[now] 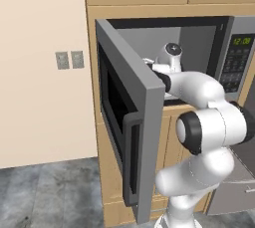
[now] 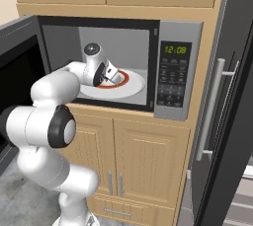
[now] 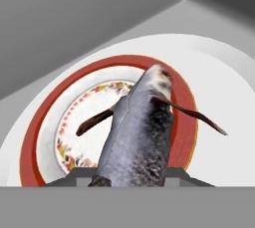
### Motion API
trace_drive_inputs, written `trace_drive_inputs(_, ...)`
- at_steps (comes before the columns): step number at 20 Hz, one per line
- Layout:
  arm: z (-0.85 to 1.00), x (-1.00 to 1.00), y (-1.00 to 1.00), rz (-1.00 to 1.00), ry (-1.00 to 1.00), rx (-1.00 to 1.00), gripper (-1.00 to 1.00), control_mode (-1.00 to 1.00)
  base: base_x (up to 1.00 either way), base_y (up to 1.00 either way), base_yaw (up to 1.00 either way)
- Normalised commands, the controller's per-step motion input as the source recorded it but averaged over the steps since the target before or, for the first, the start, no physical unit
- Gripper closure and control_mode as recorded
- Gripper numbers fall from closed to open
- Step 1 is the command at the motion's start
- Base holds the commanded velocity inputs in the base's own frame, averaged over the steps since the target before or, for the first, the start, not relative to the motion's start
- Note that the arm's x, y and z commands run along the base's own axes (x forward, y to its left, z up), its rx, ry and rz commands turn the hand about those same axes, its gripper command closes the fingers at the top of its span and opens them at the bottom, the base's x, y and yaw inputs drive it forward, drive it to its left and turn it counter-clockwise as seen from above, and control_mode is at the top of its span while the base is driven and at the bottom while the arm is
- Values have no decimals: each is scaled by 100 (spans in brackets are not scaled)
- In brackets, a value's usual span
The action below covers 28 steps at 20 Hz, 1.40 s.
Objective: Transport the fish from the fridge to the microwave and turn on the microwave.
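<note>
The microwave (image 2: 170,67) stands with its door (image 1: 130,122) swung wide to the left, and the arm reaches into the grey cavity. Inside, a white turntable (image 3: 219,87) carries a plate (image 3: 74,122) with a red rim and a flowered band. In the hand view the fish (image 3: 139,132), grey and scaly with thin brown fins, rises from between the gripper's fingers and points away over the plate, its far end above the red rim. The gripper (image 2: 109,76) is pinching the fish by its near end, jaws part closed on its body. Whether the fish touches the plate cannot be told. To the right of the microwave, the fridge (image 2: 232,96) shows its dark door and bar handle.
</note>
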Motion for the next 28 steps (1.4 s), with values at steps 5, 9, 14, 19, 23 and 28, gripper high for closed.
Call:
trace_drive_inputs(5, -9, 15, 5, 0, 1, 0, 100, -100, 0, 0, 0)
trace_drive_inputs(9, -3, 21, 4, 0, 2, 0, 100, -100, 0, 0, 0)
trace_drive_inputs(14, 0, 23, 6, 0, 4, 0, 100, -100, 0, 0, 0)
trace_drive_inputs(19, -2, 10, 8, 0, 4, 0, 100, -100, 0, 0, 0)
trace_drive_inputs(23, -7, 5, 3, 0, 2, 0, -100, -100, 0, 0, 0)
trace_drive_inputs(28, -9, 4, 1, 0, 0, 0, -100, -100, 0, 0, 0)
